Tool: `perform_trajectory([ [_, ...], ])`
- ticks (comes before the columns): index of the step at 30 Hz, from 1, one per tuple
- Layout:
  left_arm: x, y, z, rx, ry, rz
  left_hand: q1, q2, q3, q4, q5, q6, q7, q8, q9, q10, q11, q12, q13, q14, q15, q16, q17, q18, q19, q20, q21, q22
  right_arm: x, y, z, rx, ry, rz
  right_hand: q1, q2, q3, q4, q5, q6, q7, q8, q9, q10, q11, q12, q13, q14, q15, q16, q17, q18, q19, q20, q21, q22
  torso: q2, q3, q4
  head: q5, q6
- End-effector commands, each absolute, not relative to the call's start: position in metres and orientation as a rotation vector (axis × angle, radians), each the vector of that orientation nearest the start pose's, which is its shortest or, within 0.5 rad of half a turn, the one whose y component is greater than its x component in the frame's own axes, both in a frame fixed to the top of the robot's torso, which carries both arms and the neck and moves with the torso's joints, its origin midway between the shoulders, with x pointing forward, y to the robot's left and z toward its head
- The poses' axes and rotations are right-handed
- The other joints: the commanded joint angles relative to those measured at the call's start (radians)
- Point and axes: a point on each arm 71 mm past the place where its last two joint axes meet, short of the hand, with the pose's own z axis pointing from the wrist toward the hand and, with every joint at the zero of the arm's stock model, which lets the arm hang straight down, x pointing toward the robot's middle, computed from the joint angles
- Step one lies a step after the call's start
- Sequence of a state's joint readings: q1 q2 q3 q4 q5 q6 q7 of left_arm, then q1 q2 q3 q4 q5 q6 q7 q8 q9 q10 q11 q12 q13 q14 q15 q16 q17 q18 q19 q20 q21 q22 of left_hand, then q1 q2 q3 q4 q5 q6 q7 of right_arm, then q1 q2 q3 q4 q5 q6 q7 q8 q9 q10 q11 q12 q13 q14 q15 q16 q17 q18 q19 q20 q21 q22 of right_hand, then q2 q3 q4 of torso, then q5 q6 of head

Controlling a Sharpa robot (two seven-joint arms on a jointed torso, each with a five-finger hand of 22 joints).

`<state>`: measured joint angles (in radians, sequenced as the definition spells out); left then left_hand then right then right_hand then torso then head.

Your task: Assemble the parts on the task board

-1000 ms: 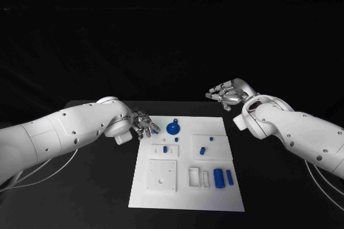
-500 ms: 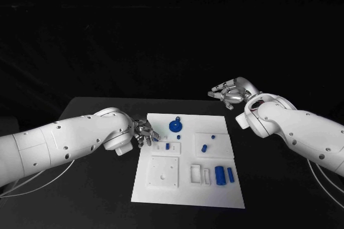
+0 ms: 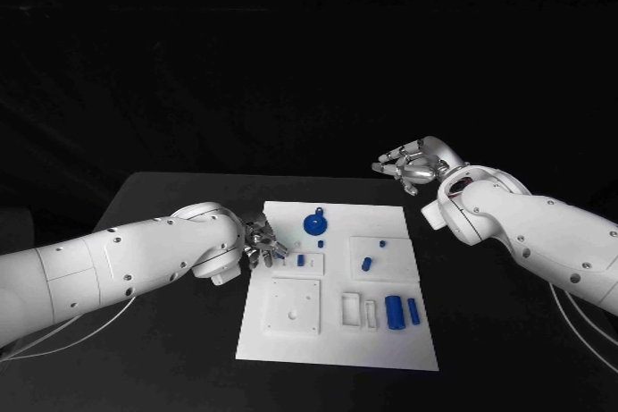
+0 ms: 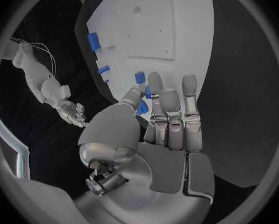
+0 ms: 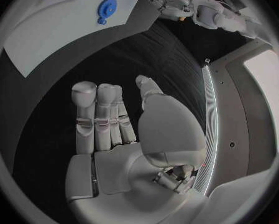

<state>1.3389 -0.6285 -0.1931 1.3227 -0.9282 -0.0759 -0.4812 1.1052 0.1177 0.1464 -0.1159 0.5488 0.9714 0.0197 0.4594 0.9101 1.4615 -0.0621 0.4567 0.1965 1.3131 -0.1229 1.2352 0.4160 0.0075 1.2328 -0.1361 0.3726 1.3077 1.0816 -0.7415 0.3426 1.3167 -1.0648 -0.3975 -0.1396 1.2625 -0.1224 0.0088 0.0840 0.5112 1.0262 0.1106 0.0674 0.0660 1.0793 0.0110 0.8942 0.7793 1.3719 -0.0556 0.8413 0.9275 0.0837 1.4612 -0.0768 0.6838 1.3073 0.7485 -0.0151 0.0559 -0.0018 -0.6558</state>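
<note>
Left hand [image 3: 262, 243] hovers at the left edge of the white task board [image 3: 290, 354], fingers straight and loosely together, holding a small blue part between thumb and index finger — it looks set to place it at the white slotted block just right of its fingertips. Far right, the right hand [image 3: 410, 171] hangs off the board's far corner, empty, fingers loosely curled — it stays idle for now.

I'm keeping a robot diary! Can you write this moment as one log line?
left silver hand: closed on a small blue part, at white task board left edge | right silver hand: open, raised beyond it | blue gear-shaped part: on board
</note>
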Motion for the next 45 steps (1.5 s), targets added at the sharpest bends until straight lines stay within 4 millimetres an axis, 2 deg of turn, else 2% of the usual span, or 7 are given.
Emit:
perform_trajectory([
  [1,0.522,0.171,-0.215,-0.295,2.166,-0.431,0.004,0.010,0.030,-0.035,0.007,0.034,-0.029,0.002,0.001,0.036,-0.003,-0.005,-0.001,0.003,0.000,-0.004,0.002,-0.008,0.001,-0.004,0.002,0.019,0.548,-0.242,-0.129,0.551,1.464,0.815,0.001,0.000,0.005,0.000,0.005,-0.004,0.001,-0.005,-0.001,0.004,-0.001,0.000,-0.001,0.000,-0.004,-0.003,-0.001,0.010,0.009,-0.002,0.003,0.083,0.002,-0.0001,-0.0008,-0.002,-0.003],
  [6,0.521,0.167,-0.221,-0.265,2.169,-0.424,0.004,0.010,0.030,-0.035,0.007,0.034,-0.029,0.002,0.001,0.036,-0.003,-0.005,-0.001,0.003,0.000,-0.004,0.002,-0.008,0.001,-0.004,0.002,0.019,0.548,-0.242,-0.130,0.551,1.466,0.815,0.001,0.000,0.005,0.000,0.005,-0.004,0.001,-0.005,-0.001,0.004,-0.001,0.000,-0.001,0.000,-0.004,-0.003,-0.001,0.010,0.009,-0.002,0.003,0.083,0.000,-0.0007,0.0003,-0.006,-0.008],
  [28,0.523,0.161,-0.225,-0.204,2.158,-0.407,0.006,0.012,0.027,-0.037,0.005,0.034,-0.029,-0.002,0.000,0.037,-0.003,-0.005,0.001,0.006,0.000,-0.006,0.005,-0.008,0.003,-0.005,0.001,0.018,0.548,-0.241,-0.131,0.550,1.473,0.817,0.001,0.000,0.005,0.000,0.005,-0.004,0.001,-0.005,-0.001,0.004,-0.001,0.000,-0.001,0.000,-0.004,-0.003,-0.001,0.010,0.009,-0.002,0.003,0.083,0.000,0.0002,-0.0006,-0.006,-0.015],
  [45,0.522,0.159,-0.228,-0.171,2.194,-0.388,0.008,0.013,0.029,-0.040,0.004,0.033,-0.028,-0.002,0.000,0.036,-0.002,-0.006,0.001,0.005,0.000,-0.008,0.007,-0.008,0.003,-0.005,0.001,0.019,0.548,-0.241,-0.131,0.550,1.475,0.817,0.001,0.000,0.005,0.000,0.005,-0.004,0.001,-0.005,-0.001,0.004,-0.001,0.000,-0.001,0.000,-0.004,-0.003,-0.001,0.010,0.009,-0.002,0.003,0.083,0.000,-0.0010,-0.0003,-0.003,-0.020],
])
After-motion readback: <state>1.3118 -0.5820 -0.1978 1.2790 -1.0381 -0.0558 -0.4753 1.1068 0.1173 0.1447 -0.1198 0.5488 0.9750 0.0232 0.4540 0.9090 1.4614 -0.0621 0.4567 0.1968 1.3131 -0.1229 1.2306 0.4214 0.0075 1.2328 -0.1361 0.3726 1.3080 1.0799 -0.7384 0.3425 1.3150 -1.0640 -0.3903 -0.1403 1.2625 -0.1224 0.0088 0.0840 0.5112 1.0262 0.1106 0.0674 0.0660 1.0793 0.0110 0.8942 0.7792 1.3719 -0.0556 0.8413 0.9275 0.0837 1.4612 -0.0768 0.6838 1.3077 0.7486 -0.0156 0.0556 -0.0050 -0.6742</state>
